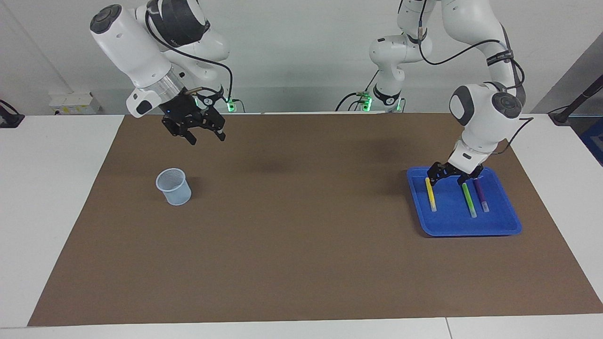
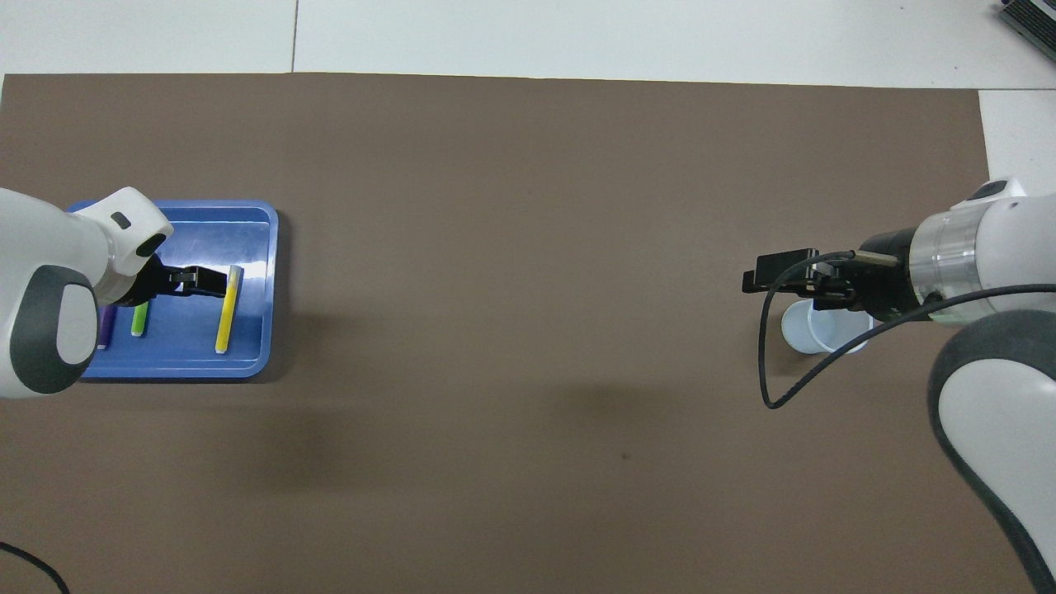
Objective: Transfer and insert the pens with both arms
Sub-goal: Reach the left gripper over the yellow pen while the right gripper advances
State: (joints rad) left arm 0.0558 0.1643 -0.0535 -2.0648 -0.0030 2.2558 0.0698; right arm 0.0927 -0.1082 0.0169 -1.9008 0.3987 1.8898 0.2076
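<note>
While the left gripper [image 1: 451, 179] was lowered into the blue tray [image 1: 499, 226] at the left arm's end of the table, its fingers [image 1: 432, 175] were spread wide, grasping nothing: one fingertip stood over the yellow pen [image 1: 430, 194] near its whitish end, the other between the yellow pen and the light green pen [image 1: 468, 199], close to the green one. All three pens lay side by side on the tray floor, apart from one another, their whitish ends pointing away from the robots. The right gripper [image 1: 206, 136] hung in the air over the brown mat [image 1: 301, 263], its fingers parted and empty. The pale cup [image 1: 174, 186] stood upright on the mat toward the right arm's end of the table.
</note>
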